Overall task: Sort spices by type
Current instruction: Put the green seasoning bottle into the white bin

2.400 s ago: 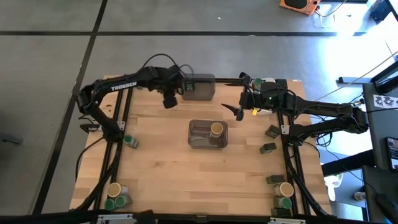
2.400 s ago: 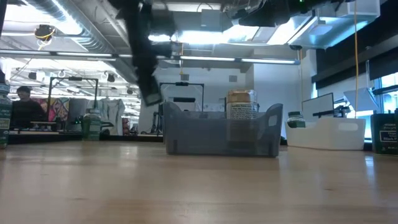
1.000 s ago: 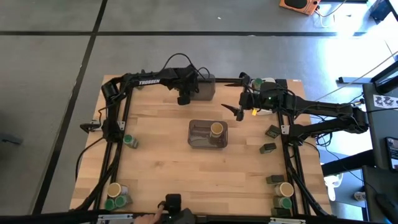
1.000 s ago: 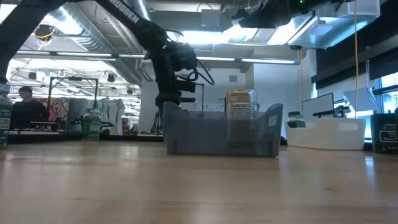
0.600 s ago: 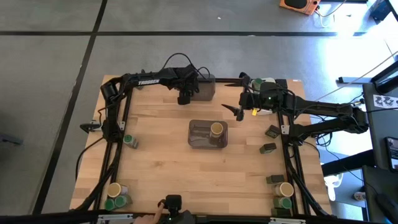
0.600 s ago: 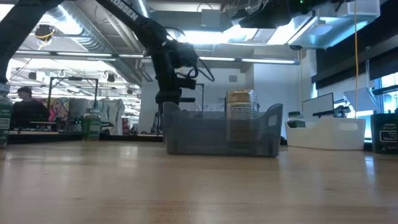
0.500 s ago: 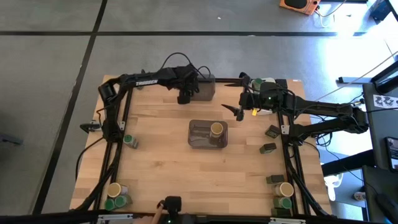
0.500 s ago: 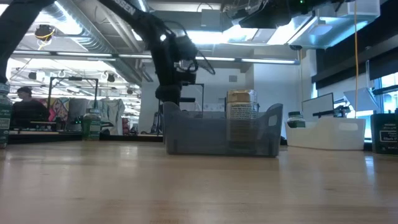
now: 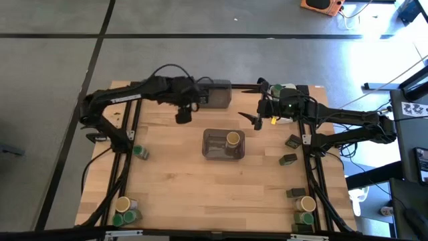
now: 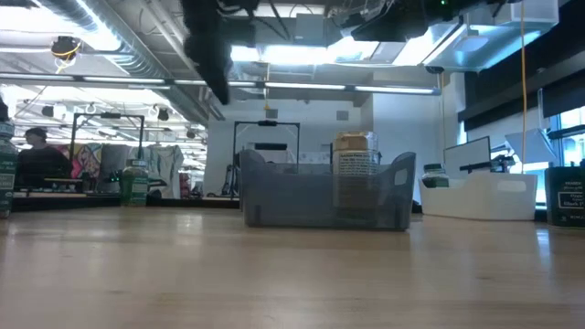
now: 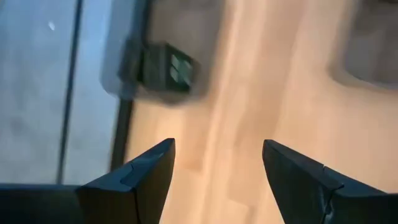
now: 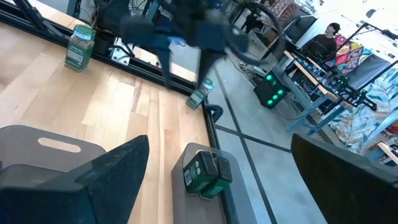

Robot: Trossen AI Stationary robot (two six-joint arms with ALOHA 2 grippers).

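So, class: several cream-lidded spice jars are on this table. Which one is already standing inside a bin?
The cream-lidded jar in the clear grey bin at the table's middle. The other two cream-lidded jars stand on bare wood at the near corners.

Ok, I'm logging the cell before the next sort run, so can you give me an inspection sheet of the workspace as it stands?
Surface: wooden table, bare in the middle apart from one bin.
Job's things: tan-lidded jar inside the grey centre bin; dark tins in the far grey bin; green-lidded jar at the left edge; mixed jars at both near corners; several dark tins at the right edge.
Clutter: white tray at the far right.
Tools: left tool open, empty, above the table near the far bin; right tool open, empty, beside the tray.
Cables: loop on the left arm.
Surroundings: person seated beyond the table.
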